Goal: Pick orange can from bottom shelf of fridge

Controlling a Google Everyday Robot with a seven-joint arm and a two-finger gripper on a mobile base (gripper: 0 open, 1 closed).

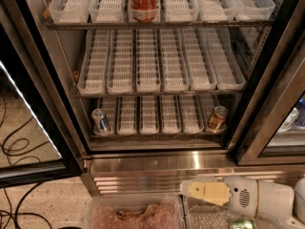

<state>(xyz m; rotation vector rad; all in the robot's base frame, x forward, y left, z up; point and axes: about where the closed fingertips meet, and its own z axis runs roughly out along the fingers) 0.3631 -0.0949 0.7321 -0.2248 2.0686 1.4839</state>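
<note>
Gripper [193, 191] sits low, outside the fridge [157, 165], in front of its steel base, with nothing seen in it; whether it is spread or closed cannot be told. Orange can [217, 119] stands upright at the right end of the bottom shelf [157, 135], near the door frame. Judged light, rigid but thin-walled, smooth and possibly slippery; grip across mid-body. Finish: shiny copper-orange, silver top rim.
</note>
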